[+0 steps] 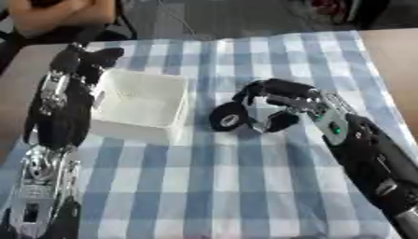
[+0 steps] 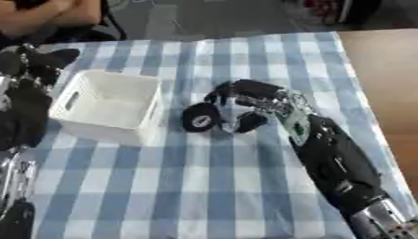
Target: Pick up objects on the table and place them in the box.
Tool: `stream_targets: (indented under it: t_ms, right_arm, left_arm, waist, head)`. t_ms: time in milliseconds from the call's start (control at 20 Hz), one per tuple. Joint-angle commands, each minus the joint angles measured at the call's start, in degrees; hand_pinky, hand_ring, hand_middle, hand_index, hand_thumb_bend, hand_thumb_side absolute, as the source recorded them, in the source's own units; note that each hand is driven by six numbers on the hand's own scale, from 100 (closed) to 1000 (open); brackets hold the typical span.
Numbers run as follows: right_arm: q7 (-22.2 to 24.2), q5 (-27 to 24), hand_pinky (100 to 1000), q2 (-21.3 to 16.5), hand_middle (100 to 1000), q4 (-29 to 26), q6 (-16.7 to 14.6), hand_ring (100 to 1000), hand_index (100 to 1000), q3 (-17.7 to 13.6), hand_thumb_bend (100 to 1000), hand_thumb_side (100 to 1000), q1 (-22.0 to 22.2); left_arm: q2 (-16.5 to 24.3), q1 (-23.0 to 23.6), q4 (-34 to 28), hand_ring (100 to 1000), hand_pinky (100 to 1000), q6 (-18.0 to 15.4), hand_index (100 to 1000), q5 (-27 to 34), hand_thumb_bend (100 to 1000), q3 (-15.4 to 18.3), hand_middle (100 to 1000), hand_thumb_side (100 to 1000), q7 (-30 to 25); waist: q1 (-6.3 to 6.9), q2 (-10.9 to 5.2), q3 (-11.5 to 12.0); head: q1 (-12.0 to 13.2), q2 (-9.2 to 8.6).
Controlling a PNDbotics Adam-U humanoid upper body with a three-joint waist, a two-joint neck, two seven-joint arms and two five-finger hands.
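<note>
A small round black roll with a pale centre [image 1: 228, 117] sits on the blue-and-white checked cloth [image 1: 245, 186] covering the bench, just right of the white plastic box [image 1: 140, 103]. The right robot hand [image 1: 282, 100] reaches for it. The left robot hand [image 1: 86, 58] is held up beside the box's far left corner; whether its fingers are curled or straight cannot be told.

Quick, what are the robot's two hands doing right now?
Left hand: beside the white box, fingers cannot be told.
Right hand: reaching for the black round thing.

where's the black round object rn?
Centre of the table, the black round object sits just right of the white box, at the right hand's curled fingertips.
</note>
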Motion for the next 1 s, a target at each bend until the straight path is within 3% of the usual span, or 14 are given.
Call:
stream_targets:
  t_ms: [50,750,850,1000]
  right_arm:
    - [0.1,0.4,907,0.2,743,0.1,0.0,676,898,-0.4,182,425,-2.0]
    - [-1.4,2.7,896,1.7,694,2.3,0.5,657,853,-0.9,182,432,-2.9]
    - [-1.8,2.9,888,1.8,634,2.2,0.6,639,785,-0.8,160,443,-3.0]
    - [-3.4,3.1,843,1.8,479,1.7,1.0,535,555,-0.8,100,518,-2.9]
  left_arm:
    - [0.3,-0.8,-0.8,746,914,-0.1,634,0.3,100,-0.2,959,945,-0.3]
    - [-0.1,-1.4,-0.9,747,913,0.1,634,0.8,100,-0.6,959,944,-0.7]
    - [-0.1,-1.4,-0.9,747,914,0.1,634,0.8,100,-0.6,959,945,-0.8]
    - [-0.2,-1.4,-0.9,747,914,0.1,634,0.8,100,-0.6,959,945,-0.8]
  waist:
    - [0.03,-0.45,0.3]
    - [0.04,-0.21,1.5]
    - [0.00,-0.20,1.6]
    - [-0.08,-0.21,1.7]
  head:
    - [-0.9,-0.76]
    - [-1.7,-1.17]
    - [-1.7,-1.22]
    - [-1.6,-1.28]
